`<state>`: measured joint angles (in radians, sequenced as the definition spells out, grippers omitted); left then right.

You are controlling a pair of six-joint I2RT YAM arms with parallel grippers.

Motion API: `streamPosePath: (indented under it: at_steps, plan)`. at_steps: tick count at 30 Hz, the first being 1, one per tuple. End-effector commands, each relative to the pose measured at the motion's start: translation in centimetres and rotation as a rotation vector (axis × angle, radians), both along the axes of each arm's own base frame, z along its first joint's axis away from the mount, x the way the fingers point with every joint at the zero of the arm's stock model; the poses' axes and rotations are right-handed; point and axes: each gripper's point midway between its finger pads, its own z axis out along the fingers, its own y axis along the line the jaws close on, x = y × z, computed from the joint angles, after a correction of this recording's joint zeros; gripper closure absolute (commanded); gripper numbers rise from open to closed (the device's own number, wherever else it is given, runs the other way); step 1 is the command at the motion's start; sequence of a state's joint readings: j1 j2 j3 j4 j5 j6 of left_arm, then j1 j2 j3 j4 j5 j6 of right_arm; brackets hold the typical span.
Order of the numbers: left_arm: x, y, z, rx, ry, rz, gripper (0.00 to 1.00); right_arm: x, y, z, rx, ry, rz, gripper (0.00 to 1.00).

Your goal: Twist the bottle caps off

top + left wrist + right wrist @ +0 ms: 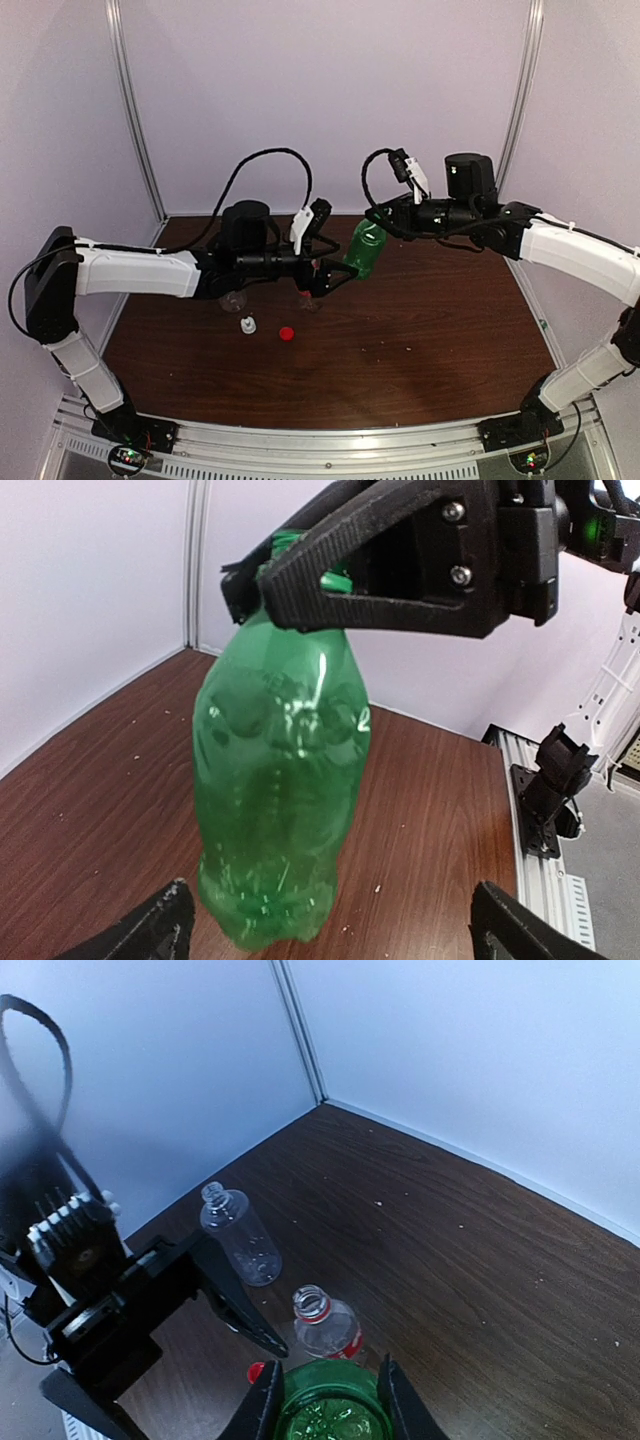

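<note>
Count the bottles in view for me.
3. The green bottle is gripped near its top by the right gripper. The plain clear bottle and the red-ringed clear bottle stand uncapped on the table. None seems hidden.

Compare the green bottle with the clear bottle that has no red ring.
Colour: the green bottle is tinted green, while the clear bottle is colourless.
Support: the green bottle is clamped at its neck by the right gripper, while the clear bottle stands free on the table, untouched.
Pose: the green bottle is tilted, while the clear bottle is upright.
Both are small see-through plastic bottles.
</note>
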<state>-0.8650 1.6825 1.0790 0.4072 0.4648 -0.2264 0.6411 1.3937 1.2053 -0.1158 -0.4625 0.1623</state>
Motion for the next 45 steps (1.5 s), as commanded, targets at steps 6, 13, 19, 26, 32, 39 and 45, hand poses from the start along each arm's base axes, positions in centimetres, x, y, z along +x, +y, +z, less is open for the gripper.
streamPosePath:
  at_steps: [6,13,19,26,32,39,45]
  plan:
    - [0.7,3.6,1.8,0.037,-0.054,0.161,0.02,5.2,-2.8,-3.4,-0.176,-0.031,-0.248,1.00]
    - [1.6,7.1,2.3,0.086,-0.087,0.327,0.02,7.0,-2.4,-7.7,-0.238,-0.002,-0.277,1.00]
    - [1.9,9.1,3.0,0.109,-0.103,0.411,0.02,7.0,-2.0,-10.8,-0.285,0.022,-0.266,0.97]
    - [2.4,10.6,3.4,0.125,-0.115,0.489,0.02,6.1,-1.3,-13.4,-0.317,0.040,-0.247,0.92]
    - [2.6,11.7,4.1,0.134,-0.128,0.534,0.02,5.7,-0.9,-14.8,-0.345,0.040,-0.238,0.87]
    - [2.7,13.1,4.8,0.143,-0.152,0.584,0.02,5.3,-0.8,-16.1,-0.371,0.043,-0.232,0.79]
    - [2.8,14.1,5.3,0.145,-0.169,0.614,0.02,4.8,-0.8,-16.8,-0.384,0.046,-0.222,0.73]
